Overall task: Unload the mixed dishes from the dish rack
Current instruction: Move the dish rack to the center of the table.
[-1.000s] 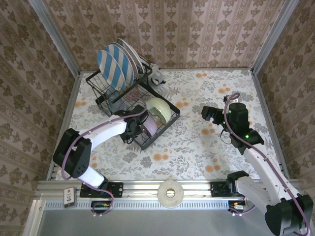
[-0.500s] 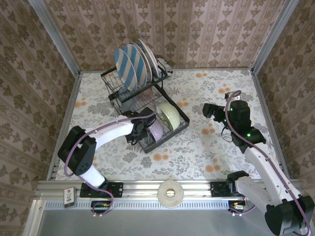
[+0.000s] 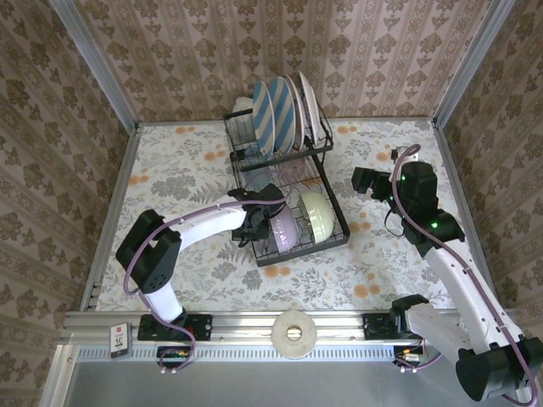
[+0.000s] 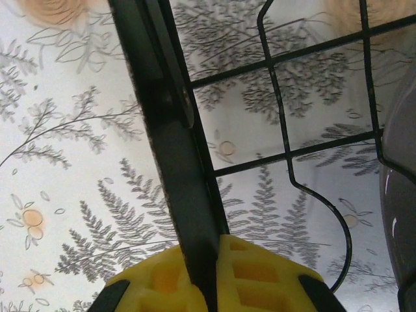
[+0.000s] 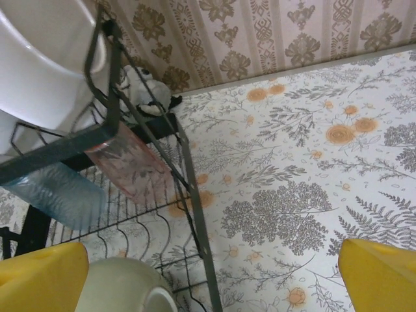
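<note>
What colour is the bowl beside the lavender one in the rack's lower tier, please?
The bowl is pale green, clearest in the top external view.

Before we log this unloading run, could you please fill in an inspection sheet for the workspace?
Surface: floral tablecloth.
Job's things: dish rack holding striped plates, lavender bowl, pale green bowl, pink tumbler, blue tumbler.
Clutter: grey-white lumpy object by the wall; tape roll on rail.
Grippers: left gripper, jaws shut on dish rack; right gripper, jaws open, empty.
Cables: purple cables along both arms.
Surroundings: wallpapered walls.
</note>
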